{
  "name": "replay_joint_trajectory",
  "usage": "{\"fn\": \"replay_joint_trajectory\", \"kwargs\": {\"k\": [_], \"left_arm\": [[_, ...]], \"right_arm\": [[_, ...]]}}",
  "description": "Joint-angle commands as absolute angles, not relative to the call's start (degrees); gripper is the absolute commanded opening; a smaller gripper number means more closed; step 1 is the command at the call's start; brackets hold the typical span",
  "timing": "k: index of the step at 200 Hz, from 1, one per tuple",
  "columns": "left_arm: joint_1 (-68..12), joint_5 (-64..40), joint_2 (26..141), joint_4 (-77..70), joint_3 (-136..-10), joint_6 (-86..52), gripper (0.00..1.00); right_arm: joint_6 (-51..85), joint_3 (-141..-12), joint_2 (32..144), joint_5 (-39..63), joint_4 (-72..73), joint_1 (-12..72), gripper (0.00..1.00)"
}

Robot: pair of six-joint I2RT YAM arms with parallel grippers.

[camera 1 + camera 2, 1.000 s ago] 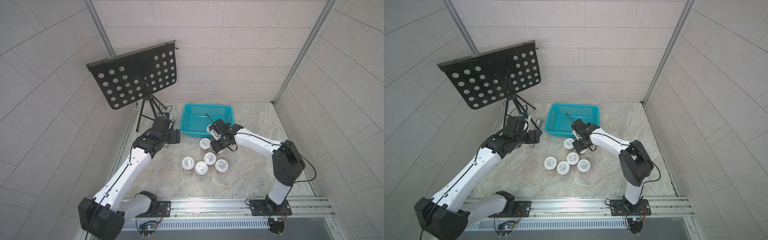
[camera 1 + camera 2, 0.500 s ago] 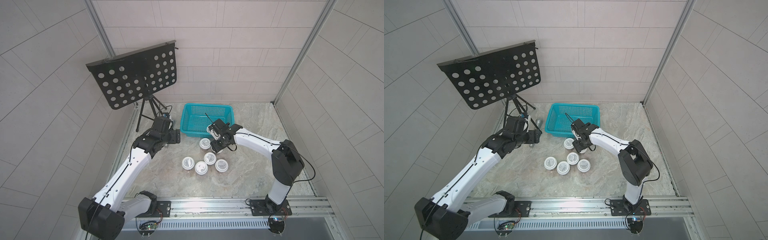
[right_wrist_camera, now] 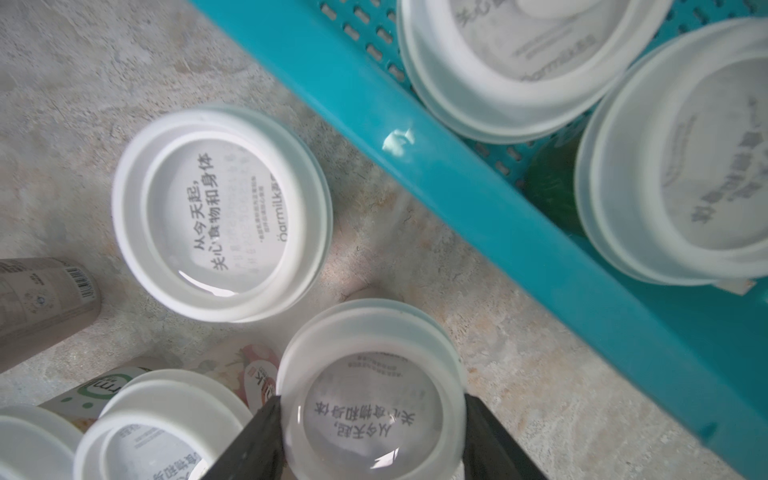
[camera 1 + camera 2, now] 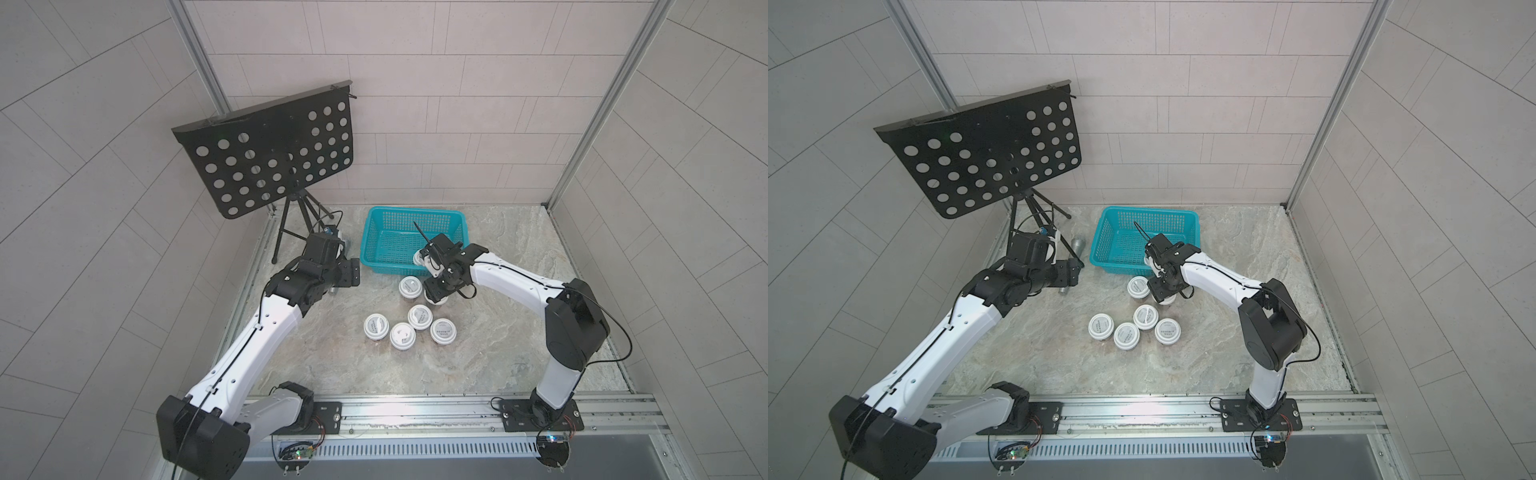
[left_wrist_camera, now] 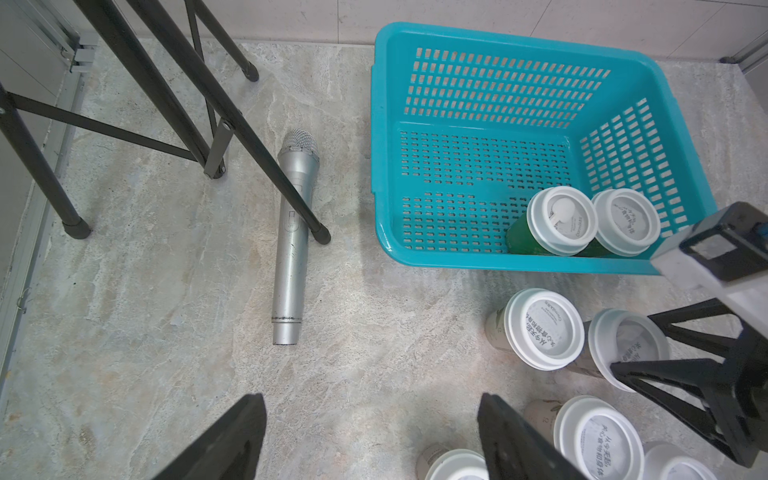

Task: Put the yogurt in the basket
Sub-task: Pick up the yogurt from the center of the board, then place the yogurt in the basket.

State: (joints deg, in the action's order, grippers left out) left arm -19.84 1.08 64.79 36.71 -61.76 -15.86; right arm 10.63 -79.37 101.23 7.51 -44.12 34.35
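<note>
My right claw (image 3: 370, 411), its jaws drawn in over the last second, now clamps the lid of a yogurt cup (image 3: 370, 374) standing on the stone tabletop (image 3: 124, 62) just beside the teal basket (image 3: 457, 174), which already holds two cups (image 5: 561, 220); a lift seems due.

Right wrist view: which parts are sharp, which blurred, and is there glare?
In the right wrist view the round white-lidded yogurt cup on the stone tabletop is sharp, the two cups inside the teal plastic lattice basket are soft, and its rim carries a small glare spot. In both top views the front metal rail glares.
</note>
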Motion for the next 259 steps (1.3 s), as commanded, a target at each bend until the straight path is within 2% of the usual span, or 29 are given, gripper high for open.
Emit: {"fn": "replay_joint_trajectory", "kwargs": {"k": [1,97,155,259], "left_arm": [[-19.34,0.72,64.14,36.18,-61.26,-15.38,0.87],[-19.0,0.2,64.08,36.21,-61.26,-15.38,0.87],[-18.84,-0.09,64.07,36.12,-61.26,-15.51,0.87],[-18.55,0.11,64.03,36.12,-61.17,-15.58,0.87]], "right_arm": [[9.85,-81.61,98.06,9.23,-46.9,33.65,0.63],[8.1,-88.42,93.87,17.6,-49.75,31.77,0.63],[9.23,-94.62,95.28,23.64,-48.36,31.33,0.63],[14.42,-104.98,106.84,17.09,-40.94,31.29,0.63]]}}
